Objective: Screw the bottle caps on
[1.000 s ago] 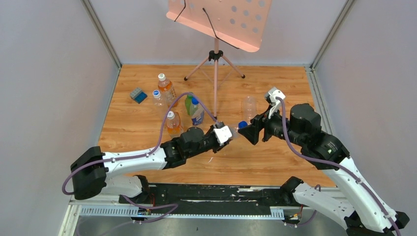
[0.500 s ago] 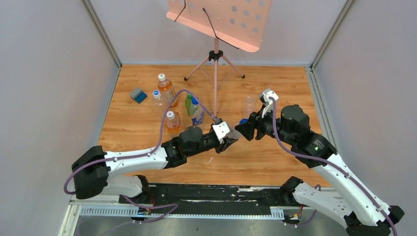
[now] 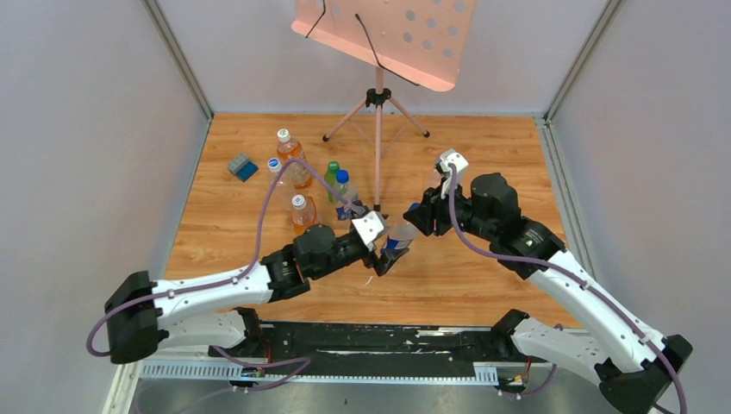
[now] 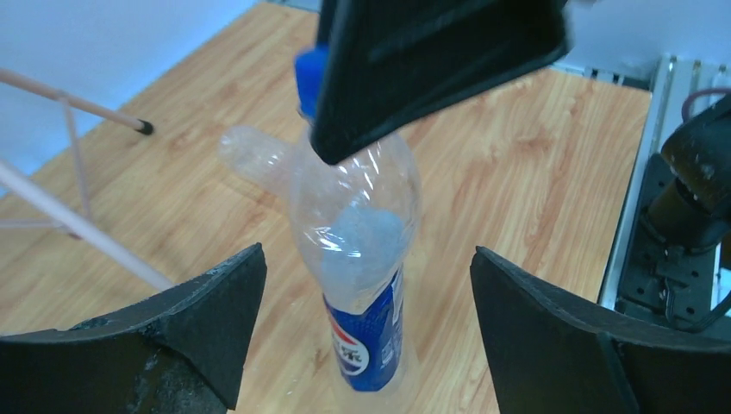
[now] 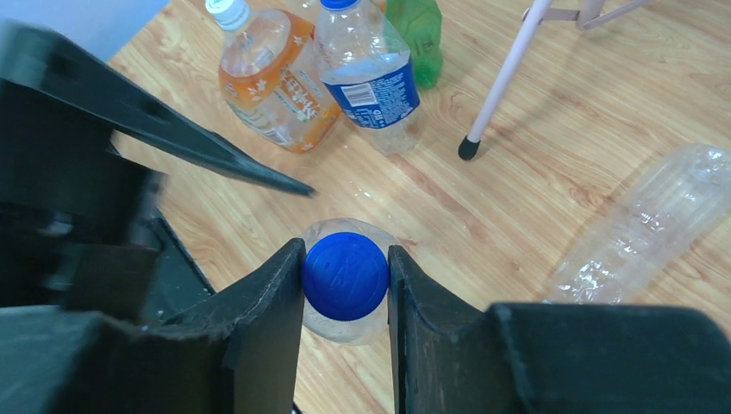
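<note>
Top external: left tool (image 3: 392, 252) and right tool (image 3: 414, 216) have swung left; the crumpled clear plastic bottle (image 3: 399, 238) is tilted in mid-air.
Left wrist: left tool wide, flanking the bottle.
Right wrist: right tool pinches the round blue plastic cap (image 5: 345, 278) atop the bottle.

Wood-grain tabletop (image 3: 483, 155), enclosed by plain grey walls (image 3: 86, 129) on three sides, metal posts (image 3: 177, 56) at rear corners. Pink perforated music stand (image 3: 396, 47) on a tripod (image 3: 377, 97), rear centre. Lighting even.

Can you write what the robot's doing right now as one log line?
right gripper: shut on blue cap atop clear bottle | left gripper: open, straddling clear bottle, not touching | clear bottle: tilted in mid-air
</note>
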Controlling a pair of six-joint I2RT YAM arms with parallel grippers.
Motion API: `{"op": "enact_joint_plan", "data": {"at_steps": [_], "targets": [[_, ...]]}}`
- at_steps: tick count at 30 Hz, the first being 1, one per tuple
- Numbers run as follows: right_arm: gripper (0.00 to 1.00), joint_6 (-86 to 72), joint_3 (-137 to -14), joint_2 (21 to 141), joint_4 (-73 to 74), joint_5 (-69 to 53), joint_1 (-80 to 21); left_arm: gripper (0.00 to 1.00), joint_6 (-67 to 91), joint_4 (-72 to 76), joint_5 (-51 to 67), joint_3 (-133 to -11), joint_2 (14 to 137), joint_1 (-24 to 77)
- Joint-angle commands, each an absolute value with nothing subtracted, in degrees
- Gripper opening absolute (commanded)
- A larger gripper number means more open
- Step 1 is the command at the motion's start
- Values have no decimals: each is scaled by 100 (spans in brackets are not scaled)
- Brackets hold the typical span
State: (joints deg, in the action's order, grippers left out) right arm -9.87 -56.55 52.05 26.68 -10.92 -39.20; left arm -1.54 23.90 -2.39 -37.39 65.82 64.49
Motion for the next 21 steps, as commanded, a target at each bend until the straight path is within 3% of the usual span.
{"op": "enact_joint_plan", "data": {"at_steps": [1,13,21], "targets": [[10,-462,-5989,5502,2178,-959,-3925,97,-256,1784,-872,-3830,5703,6438],[11,-28,-6230,6578,1597,-1465,-3984,100,-94,-1131,-2554,-4589,3795,6434],[15,607,-6316,7098,1370,-987,-4412,100,-237,-1827,-3364,-4830,3073,6434]]}}
